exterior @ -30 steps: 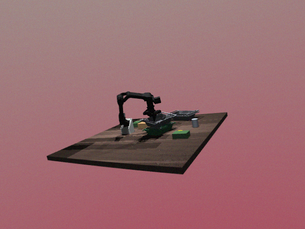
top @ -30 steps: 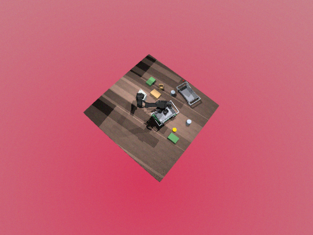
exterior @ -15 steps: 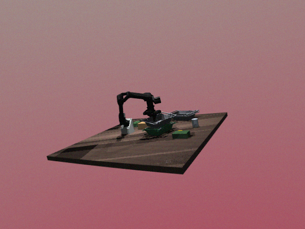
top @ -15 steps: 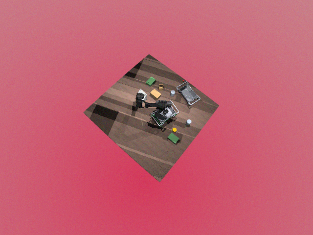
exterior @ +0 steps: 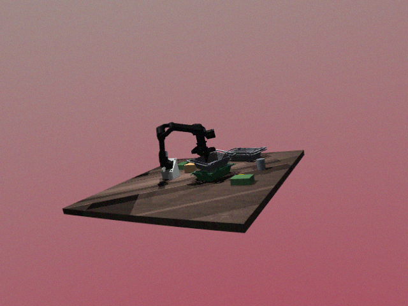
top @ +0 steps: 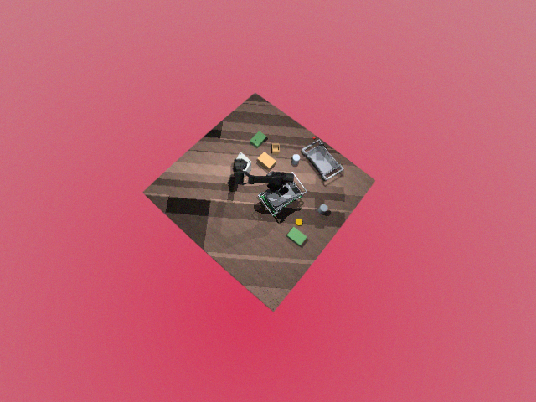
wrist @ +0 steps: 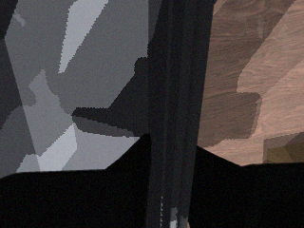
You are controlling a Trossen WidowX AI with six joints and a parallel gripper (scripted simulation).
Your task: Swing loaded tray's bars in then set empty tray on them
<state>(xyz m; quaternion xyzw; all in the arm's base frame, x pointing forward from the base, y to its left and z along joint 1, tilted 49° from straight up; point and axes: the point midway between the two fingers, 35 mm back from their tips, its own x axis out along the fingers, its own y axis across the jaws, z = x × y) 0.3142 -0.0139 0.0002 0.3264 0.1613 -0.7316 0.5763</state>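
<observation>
My gripper is shut on the side wall of the grey empty tray. In the exterior view this tray is over the green loaded tray, close above it or touching; I cannot tell which. Light wire bars show at the grey tray's ends. The grey tray hides nearly all of the green tray from above, so its blocks and the place of its bars cannot be made out. The wrist view shows the gripped wall upright between the black fingers.
Another grey tray stands near the far right edge. An orange block, a green block and a grey-blue cylinder stand beyond the arm. A second cylinder, a yellow disc and another green block stand on the other side.
</observation>
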